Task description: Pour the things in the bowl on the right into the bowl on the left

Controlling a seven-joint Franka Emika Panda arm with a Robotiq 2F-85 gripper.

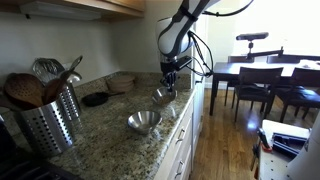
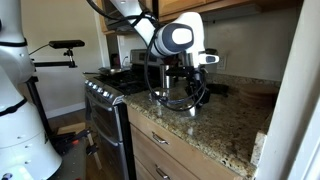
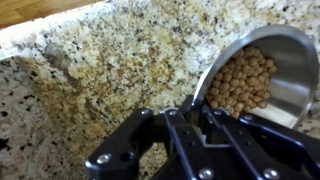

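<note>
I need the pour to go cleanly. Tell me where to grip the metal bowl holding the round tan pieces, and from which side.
Probably pinch the rim of the bowl on the edge nearest the gripper, coming from above, one finger inside, one outside. The wall is thin and the top open; the body looks too wide to span.

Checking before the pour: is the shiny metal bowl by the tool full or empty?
Not empty: in the wrist view the shiny round metal bowl holds a heap of small tan round pellets.

Both exterior views face the arm (image 1: 178, 35) from opposite ends of the counter (image 1: 100, 135); the wrist view looks down, close.
</note>
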